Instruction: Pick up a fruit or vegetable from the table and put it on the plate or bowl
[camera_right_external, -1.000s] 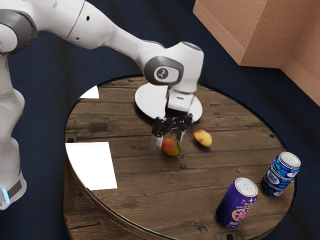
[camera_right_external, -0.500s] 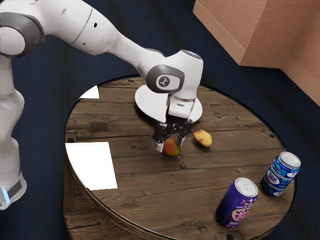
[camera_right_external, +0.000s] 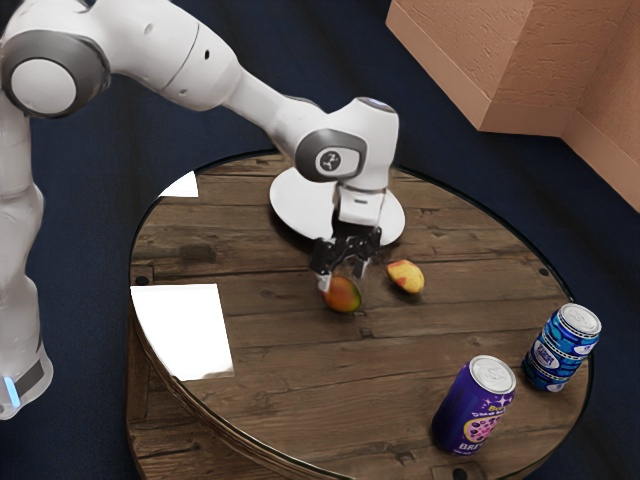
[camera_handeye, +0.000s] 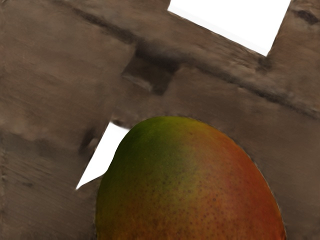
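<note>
A red-green mango (camera_right_external: 343, 295) lies on the round wooden table (camera_right_external: 300, 380), in front of the white plate (camera_right_external: 300, 205). My gripper (camera_right_external: 341, 273) stands straight over it, its black fingers still open just above and behind the fruit, not shut on it. The mango still touches the wood. In the wrist view the same mango (camera_handeye: 190, 185) looms large right under my hand. A second, smaller yellow-red mango (camera_right_external: 405, 276) lies just to the exterior view's right of the gripper.
A purple can (camera_right_external: 473, 405) and a blue can (camera_right_external: 561, 346) stand near the table's front right edge. White patches (camera_right_external: 182, 330) mark the table's left side. A tan wall block (camera_right_external: 520, 60) rises at the upper right.
My gripper dropped over the red-green mango, then rose and turned a little, its fingers still open. The mango stays in the same spot on the table.
</note>
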